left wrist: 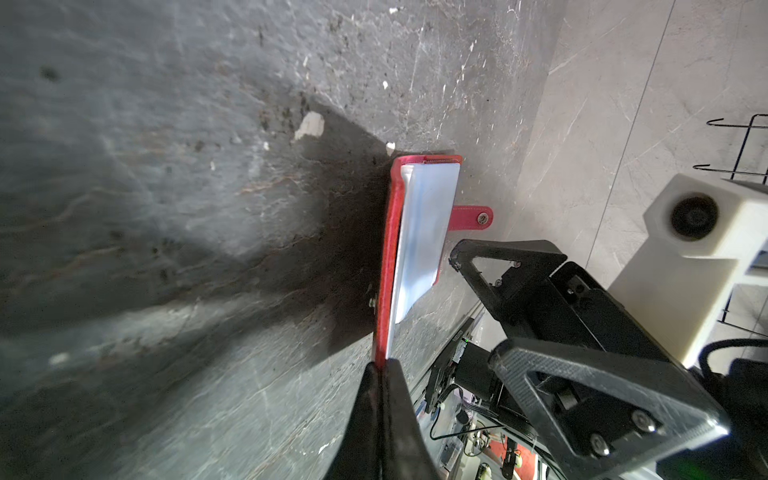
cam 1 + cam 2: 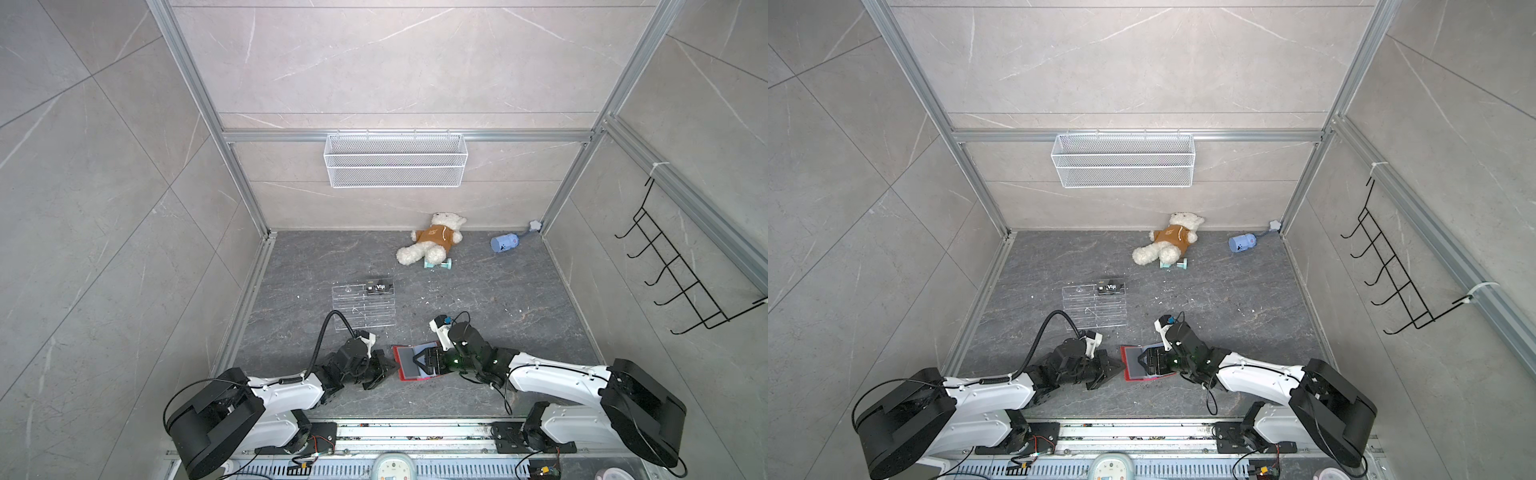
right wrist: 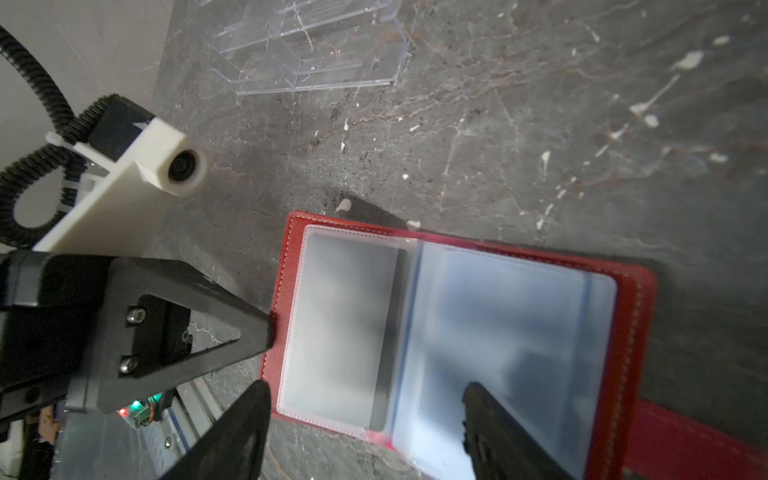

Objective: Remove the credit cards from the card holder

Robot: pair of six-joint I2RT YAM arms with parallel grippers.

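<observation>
Grippers working the open holder [image 3: 633, 332], one edge held up off the floor [image 2: 498, 291] at my near side.
My left gripper [image 1: 380, 368] is clamped on its red cover edge; my right gripper [image 3: 365, 385] hangs spread over the sleeves [image 3: 519, 332], gripping nothing; a grey card [image 3: 345, 324] sits in one.

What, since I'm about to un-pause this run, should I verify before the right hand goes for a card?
1. The card holder lies open: ok.
2. The left hand is shut on the holder's red edge, holding it up: ok.
3. The right hand is open above the holder: ok.
4. A grey card shows inside the holder, on the half the left hand grips: ok.
5. More cards on the other half: cannot tell, blurred.
6. The Vip card sits in the clear rack: ok.
</observation>
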